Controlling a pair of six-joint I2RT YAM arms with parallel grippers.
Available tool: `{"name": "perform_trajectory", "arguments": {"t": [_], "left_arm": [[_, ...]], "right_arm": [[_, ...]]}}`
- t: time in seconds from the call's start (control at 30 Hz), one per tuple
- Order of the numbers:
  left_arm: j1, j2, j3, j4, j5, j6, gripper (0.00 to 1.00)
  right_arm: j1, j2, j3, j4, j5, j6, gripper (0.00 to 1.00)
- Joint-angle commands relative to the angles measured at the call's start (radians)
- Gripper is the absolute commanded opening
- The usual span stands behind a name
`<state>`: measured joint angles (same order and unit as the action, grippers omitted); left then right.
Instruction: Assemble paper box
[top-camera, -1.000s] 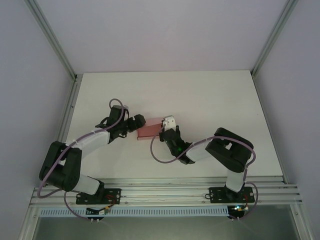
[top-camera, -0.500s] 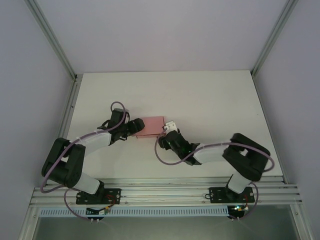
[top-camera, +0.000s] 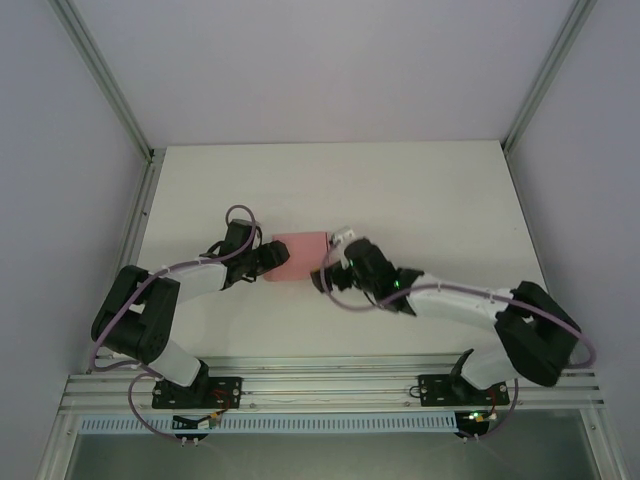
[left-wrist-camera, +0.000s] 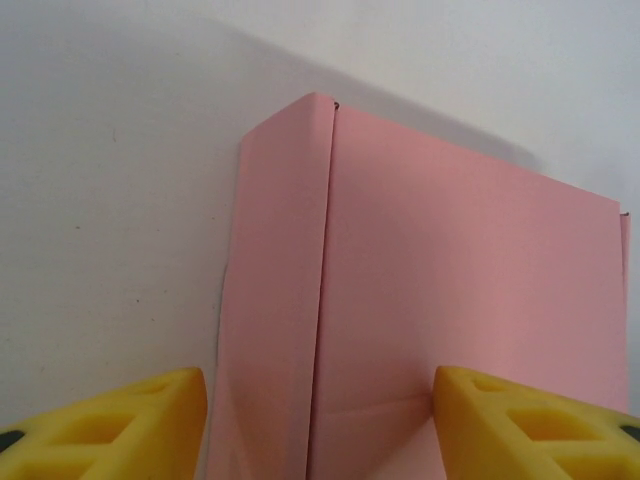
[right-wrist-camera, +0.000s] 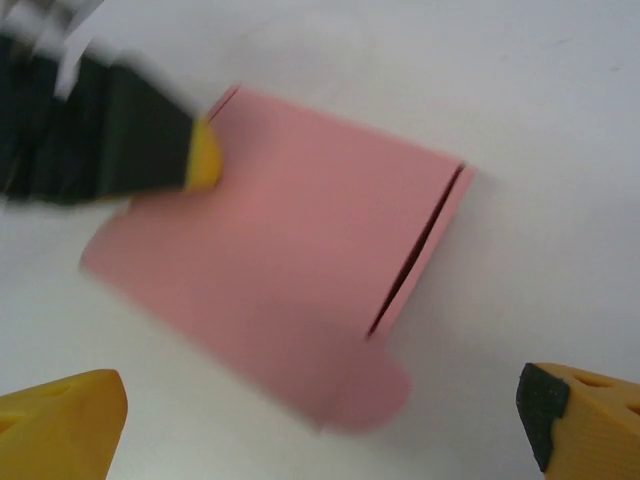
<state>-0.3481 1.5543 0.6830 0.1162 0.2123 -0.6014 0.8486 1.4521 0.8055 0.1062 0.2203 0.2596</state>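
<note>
The paper box (top-camera: 300, 256), a flat pink folded card, lies on the white table (top-camera: 420, 200) between my two grippers. My left gripper (top-camera: 268, 258) is at its left end. In the left wrist view the paper box (left-wrist-camera: 440, 300) runs away from the camera, and the left gripper (left-wrist-camera: 320, 425) stands open astride its near folded edge, the yellow fingertips (left-wrist-camera: 130, 425) apart. My right gripper (top-camera: 335, 270) sits at the box's right end. The right gripper (right-wrist-camera: 320, 415) is wide open just short of the paper box (right-wrist-camera: 290, 260), whose rounded tab (right-wrist-camera: 375, 390) points toward it.
Aluminium posts (top-camera: 100, 75) and pale walls close in the table on three sides. Bare white tabletop (top-camera: 400, 190) lies beyond the box and to the right. The left gripper's yellow fingertip (right-wrist-camera: 203, 155) shows at the box's far corner in the right wrist view.
My right gripper has opened from shut and let go of the box, and its arm has stretched out. The box has settled flat. The left gripper's fingers have narrowed.
</note>
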Motion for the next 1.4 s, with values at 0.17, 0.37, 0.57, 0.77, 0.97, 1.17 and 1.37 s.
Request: {"name": "perform_trajectory", "arguments": {"t": [0.17,0.37,0.57,0.77,0.97,1.17,1.37], "left_arm": [[0.003,0.023,-0.043,-0.001,0.003,0.031,0.56],[0.003,0.032,-0.046,-0.008,0.006,0.042,0.53],[0.003,0.002,-0.028,-0.014,0.031,0.048,0.56],[0.004,-0.058,0.044,-0.113,-0.021,0.071,0.62],[0.036,-0.036,0.082,-0.088,0.032,0.073,0.63],[0.06,0.038,0.085,-0.065,0.073,0.085,0.63],[0.076,0.081,0.061,-0.025,0.135,0.069,0.48]], "right_arm": [[-0.171,0.309,0.362,-0.325,-0.21,0.199,1.0],[-0.173,0.46,0.428,-0.411,-0.22,0.215,0.98],[-0.181,0.512,0.45,-0.483,-0.186,0.242,0.94],[-0.196,0.466,0.401,-0.44,-0.203,0.249,0.95],[-0.214,0.44,0.393,-0.384,-0.261,0.245,0.95],[-0.254,0.414,0.367,-0.296,-0.356,0.291,0.96],[-0.3,0.39,0.316,-0.2,-0.456,0.352,0.96]]}}
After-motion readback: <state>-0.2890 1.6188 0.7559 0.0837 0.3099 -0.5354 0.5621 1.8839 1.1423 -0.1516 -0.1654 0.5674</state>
